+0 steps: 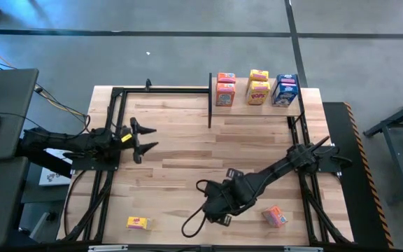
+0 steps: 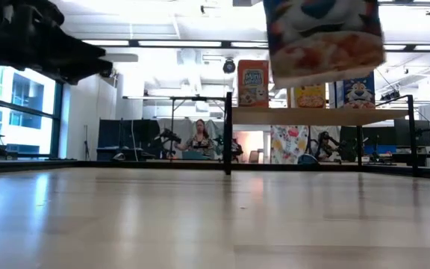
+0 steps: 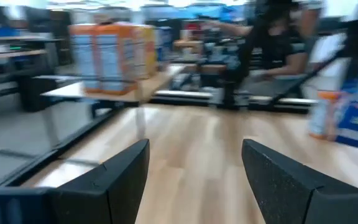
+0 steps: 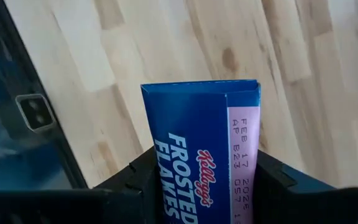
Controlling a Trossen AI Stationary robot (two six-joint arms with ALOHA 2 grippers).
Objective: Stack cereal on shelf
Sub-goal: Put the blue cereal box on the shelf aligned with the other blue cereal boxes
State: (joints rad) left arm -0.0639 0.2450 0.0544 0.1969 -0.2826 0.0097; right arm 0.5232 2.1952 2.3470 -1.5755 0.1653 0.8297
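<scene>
Right tool (image 4: 204, 180): jaws clamped on a blue Kellogg's Frosted Flakes mini box (image 4: 201, 149), its side panel stamped "FEB 17 2026", held lifted above the front of the counter (image 1: 180, 150). Left tool (image 1: 149, 138): jaws wide apart, nothing between them, at the counter's left side. Shelf (image 1: 257, 110), back right: orange "Mini" box (image 2: 253, 83), yellow box (image 1: 259, 87), blue box (image 1: 285, 89), all upright. On the counter's front: yellow box (image 1: 138, 222), orange box (image 1: 274, 216).

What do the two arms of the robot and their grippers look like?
Both arms are dark, jointed and slim. The left gripper has two black tapered fingers and a yellow mark behind them. A black cable loops beside the right gripper, whose fingers are black too.
</scene>
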